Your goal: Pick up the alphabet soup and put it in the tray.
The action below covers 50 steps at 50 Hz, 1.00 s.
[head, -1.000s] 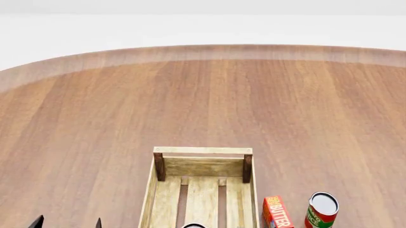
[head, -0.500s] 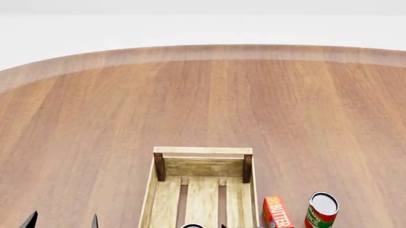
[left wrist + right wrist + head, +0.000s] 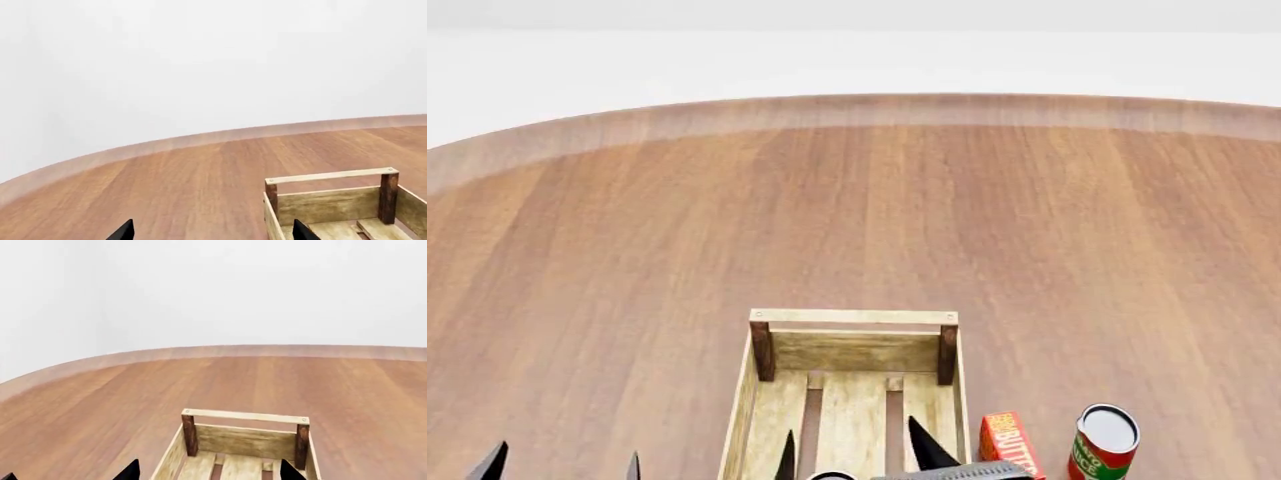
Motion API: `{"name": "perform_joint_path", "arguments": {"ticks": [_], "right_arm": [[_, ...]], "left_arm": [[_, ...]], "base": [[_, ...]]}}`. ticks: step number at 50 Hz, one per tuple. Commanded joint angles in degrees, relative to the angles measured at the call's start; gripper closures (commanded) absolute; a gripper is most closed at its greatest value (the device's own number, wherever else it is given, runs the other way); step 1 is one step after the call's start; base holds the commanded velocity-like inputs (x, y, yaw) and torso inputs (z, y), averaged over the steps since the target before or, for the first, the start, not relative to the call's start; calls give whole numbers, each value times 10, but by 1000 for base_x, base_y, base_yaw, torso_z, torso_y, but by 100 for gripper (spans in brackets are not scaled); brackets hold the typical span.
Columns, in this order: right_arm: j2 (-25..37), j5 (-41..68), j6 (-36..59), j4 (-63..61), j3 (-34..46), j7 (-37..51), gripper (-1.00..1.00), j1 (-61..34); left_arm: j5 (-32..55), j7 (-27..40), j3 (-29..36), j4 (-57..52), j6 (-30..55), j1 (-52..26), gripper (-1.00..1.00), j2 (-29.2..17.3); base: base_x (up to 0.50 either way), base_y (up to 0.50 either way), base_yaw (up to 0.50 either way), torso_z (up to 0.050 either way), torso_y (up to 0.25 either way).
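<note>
Hovering over the near end of the crate (image 3: 854,345), the right claw (image 3: 854,450) had its tips spread apart, empty. The soup can (image 3: 834,476) showed only as a pale lid rim at the near edge, standing upright inside the crate just below those tips. The left claw (image 3: 561,465), also spread, hung left of the crate.

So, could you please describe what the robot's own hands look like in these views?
Little shows. Both the left hand and the right hand end in plain black, pointed, blade-like fingertips. A dark grey ribbed part sits behind the right one. No cables or markings are visible.
</note>
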State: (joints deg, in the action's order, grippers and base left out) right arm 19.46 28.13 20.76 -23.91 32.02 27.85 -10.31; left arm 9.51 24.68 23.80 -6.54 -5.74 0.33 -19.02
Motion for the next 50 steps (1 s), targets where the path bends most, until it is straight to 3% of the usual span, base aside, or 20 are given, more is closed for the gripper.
{"name": "perform_joint_path", "arguments": {"ticks": [1, 50], "right_arm": [[14, -8, 3, -53, -5, 19, -100, -2], [54, 24, 76, -227, -33, 81, -100, -40]], "left_arm": [[-2, 9, 0, -47, 12, 10, -100, -8], [3, 39, -6, -249, 94, 25, -100, -46]], "base": [[0, 0, 0, 0, 0], [0, 0, 0, 0, 0]]}}
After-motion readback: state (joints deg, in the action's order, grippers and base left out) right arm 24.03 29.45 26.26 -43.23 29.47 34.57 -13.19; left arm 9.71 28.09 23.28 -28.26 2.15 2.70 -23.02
